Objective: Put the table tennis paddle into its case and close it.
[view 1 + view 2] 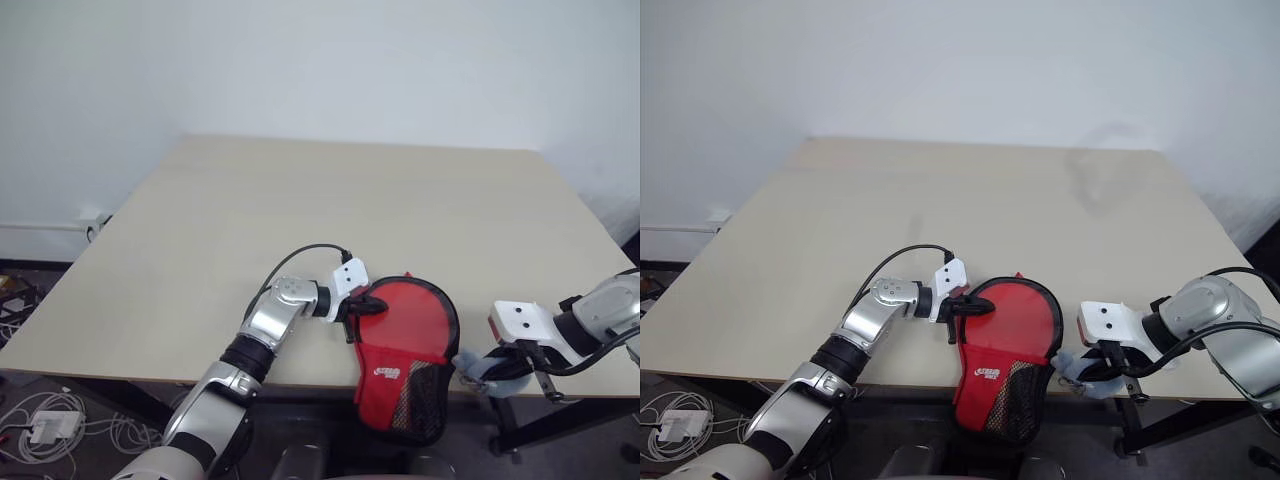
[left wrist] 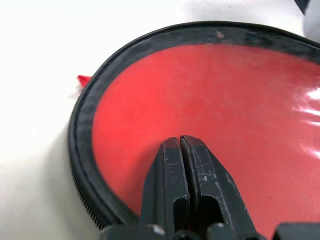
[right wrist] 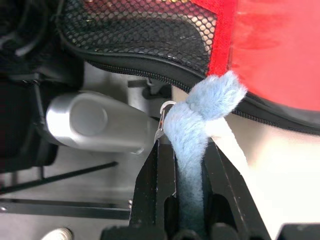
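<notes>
Table (image 1: 300, 220): case (image 1: 405, 360) under left pincer (image 1: 366, 309).

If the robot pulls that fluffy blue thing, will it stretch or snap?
The fluffy blue strip looks soft, so it probably bends and squashes rather than snaps. The right end effector is shut on it, and fuzz likely gives good grip. It seems tied to the case, which hangs over the table edge and may slide.

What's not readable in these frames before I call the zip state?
- Paddle handle: not made out inside the case; the mesh end overhanging the table edge covers it in the eye views.
- Zip closure: the track shows in the right wrist view, open or shut unclear.
- Where the blue fuzzy pull joins the case: hidden by the tuft itself; right gripper clamps it.
- Red label: text too small.
</notes>
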